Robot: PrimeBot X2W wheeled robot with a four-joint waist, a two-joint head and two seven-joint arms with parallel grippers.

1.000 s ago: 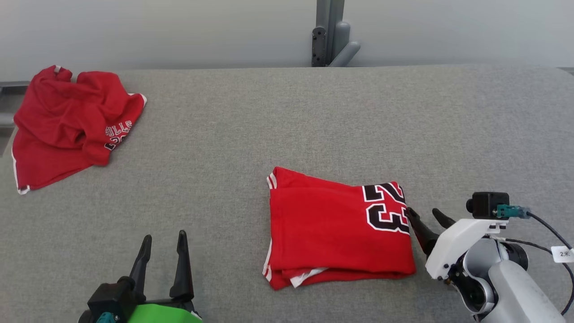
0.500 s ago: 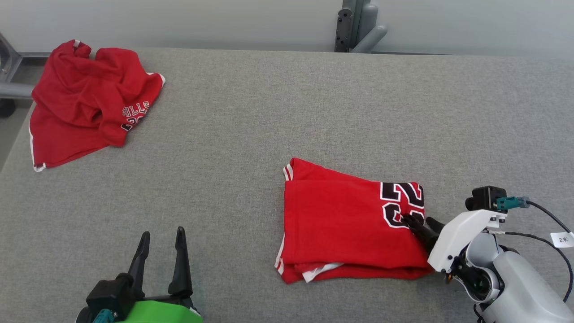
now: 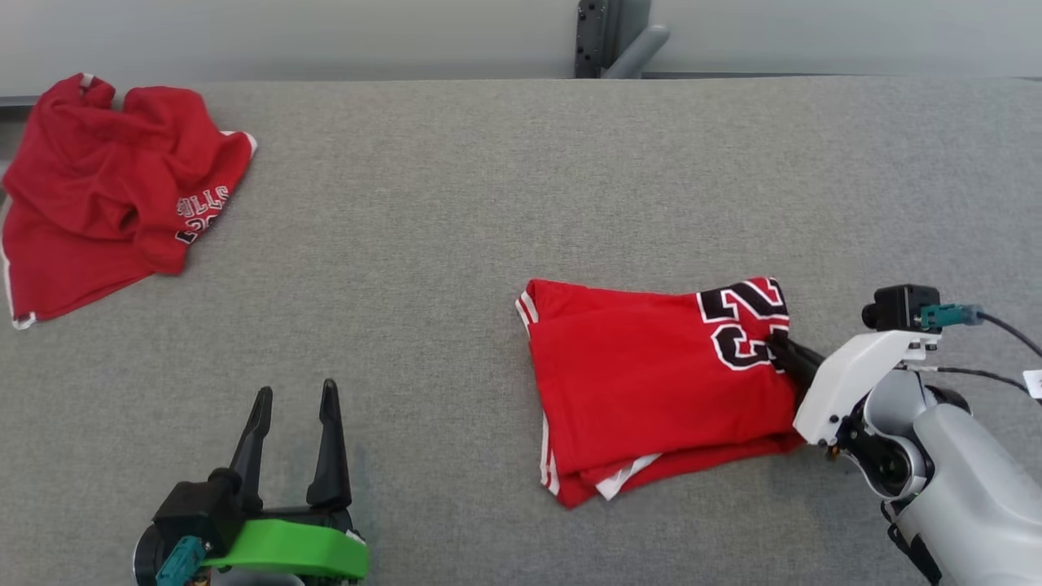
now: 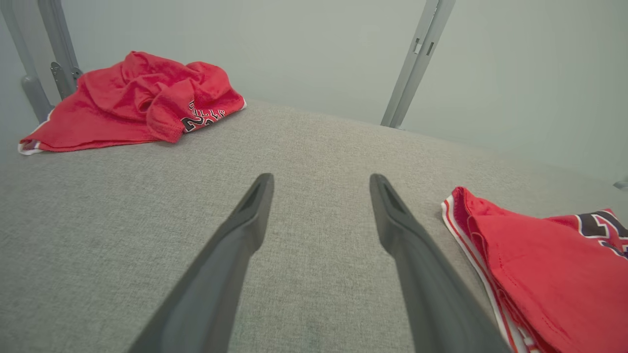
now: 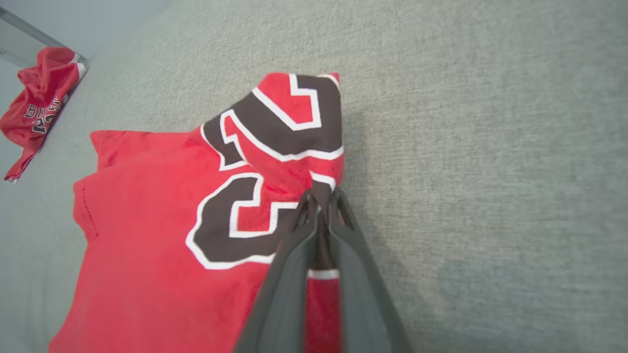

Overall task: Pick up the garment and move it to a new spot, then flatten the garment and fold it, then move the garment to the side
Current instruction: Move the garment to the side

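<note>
Item 1: folded red garment point(image 3: 651, 382), black-and-white numerals on top, lying on grey tabletop point(image 3: 456, 244), right of centre.
Item 2: right end effector point(image 5: 321, 196), closed, pinching folded red garment's right edge at numerals.
Item 3: left end effector point(image 3: 295, 407), fingers spread, empty, over tabletop's near left.
Item 4: crumpled red garment point(image 3: 106, 195), far left corner, well apart.

Your surface: a grey fabric-covered table point(image 3: 456, 212). You have two items lying on it. The folded red jersey point(image 3: 643, 382), black-and-white number print facing up, sits right of centre on the near half. The crumpled red jersey point(image 3: 98, 187) lies at the far left corner, well apart.
</note>
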